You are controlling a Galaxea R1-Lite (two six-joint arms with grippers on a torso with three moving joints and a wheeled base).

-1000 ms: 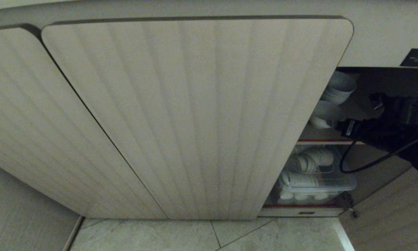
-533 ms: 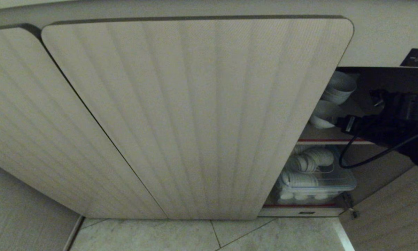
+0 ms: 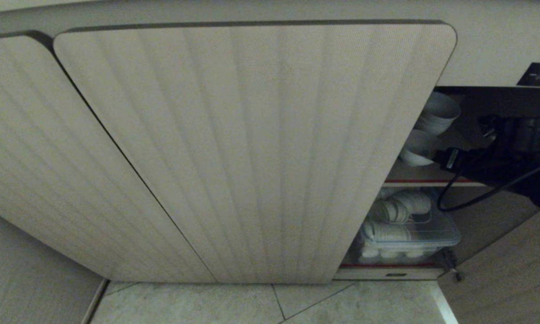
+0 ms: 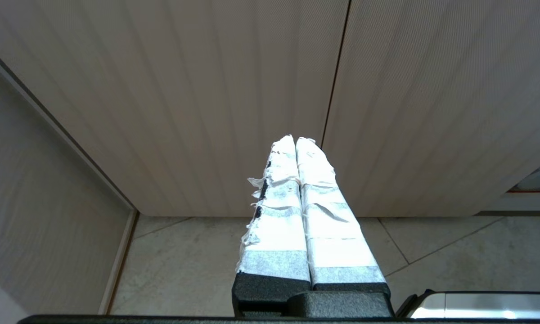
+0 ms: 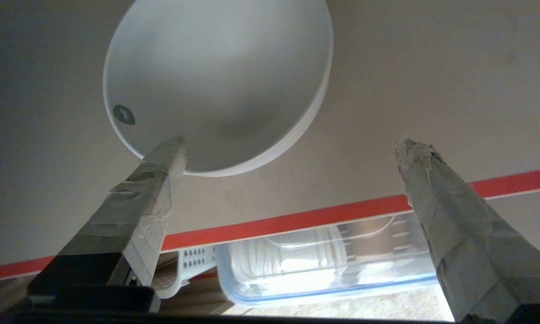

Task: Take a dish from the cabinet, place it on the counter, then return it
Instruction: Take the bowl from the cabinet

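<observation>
Eased slightly in toward the white bowl [image 5: 216, 81], right gripper [image 5: 292, 148] spread wide, grasping nothing. Just ahead, bowl resting on the red-edged cabinet shelf [image 5: 297, 220]; beyond and below, clear lidded container [image 5: 324, 270]. Left gripper [image 4: 297, 148] clenched, parked.

Over the last second the right arm [image 3: 499, 166] inside the open side of the cabinet [image 3: 252, 148] has shifted a little up in the picture: its foremost black part, which overlapped the near edge of the dish [image 3: 418, 146] on the upper shelf [image 3: 414, 181], still overlaps it (a small change). The wrist block has tilted, so its upper parts look more level. The black cable [image 3: 468, 198] hanging below the arm has swung with it, its loop sitting a touch higher.
</observation>
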